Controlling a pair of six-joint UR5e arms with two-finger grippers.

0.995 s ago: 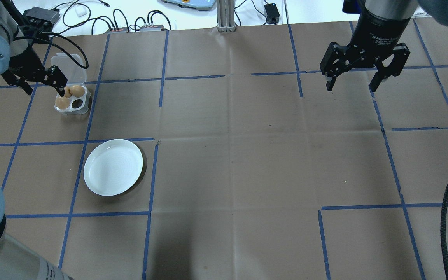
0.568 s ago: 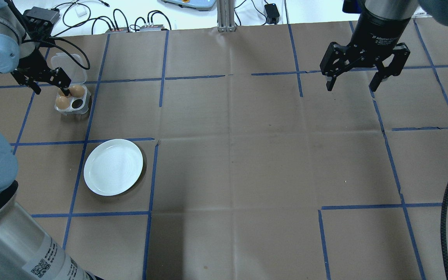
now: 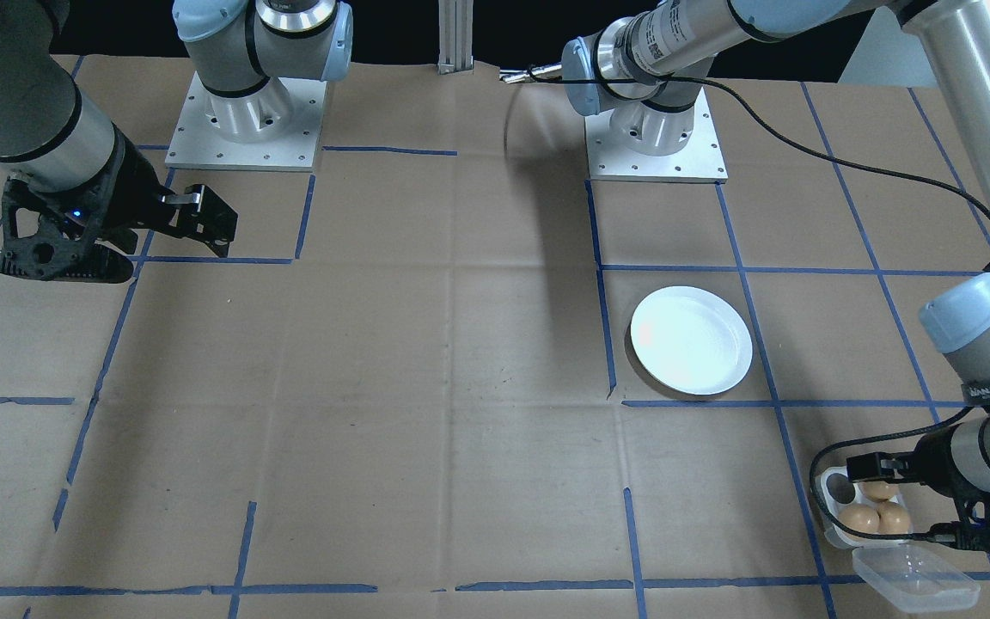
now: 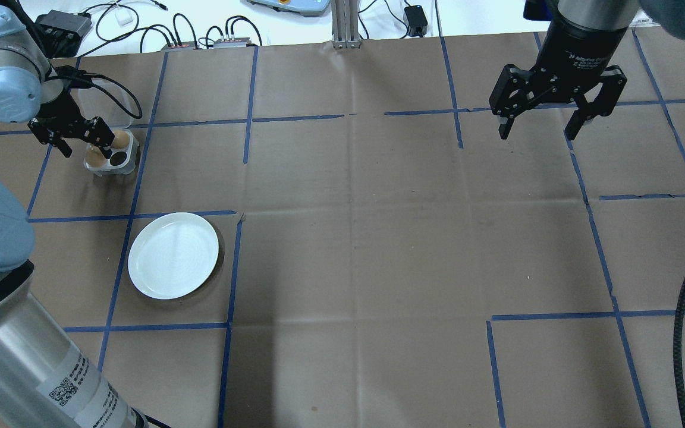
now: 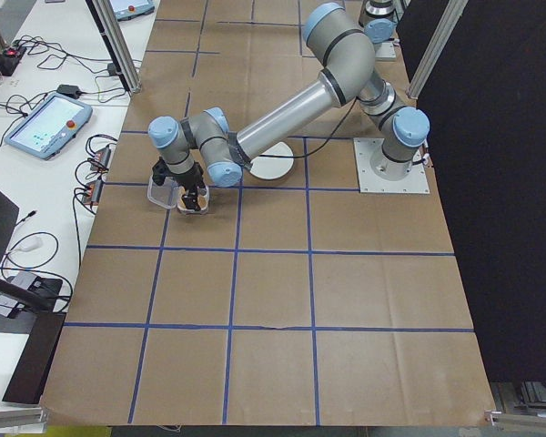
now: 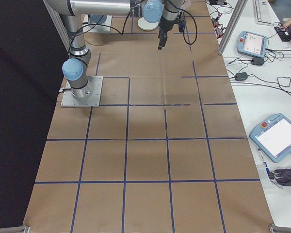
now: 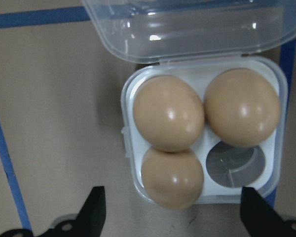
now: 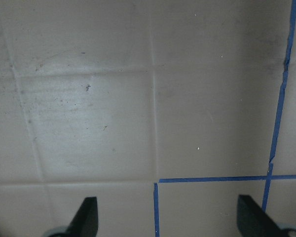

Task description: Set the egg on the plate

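The left claw, spread wide and empty, hovers directly over the egg tray; the nearest egg lies just ahead between its fingers, apparently upright. The plate waits nearby; the right claw, released, hangs well apart.

Eggs in tray, plate bare.
Three tan eggs sit in a clear four-hole tray, one hole open, hinged lid folded back flat on the table. Round white plate, shallow with a low rim, lies flat on brown paper, well apart from the tray, nothing on it.
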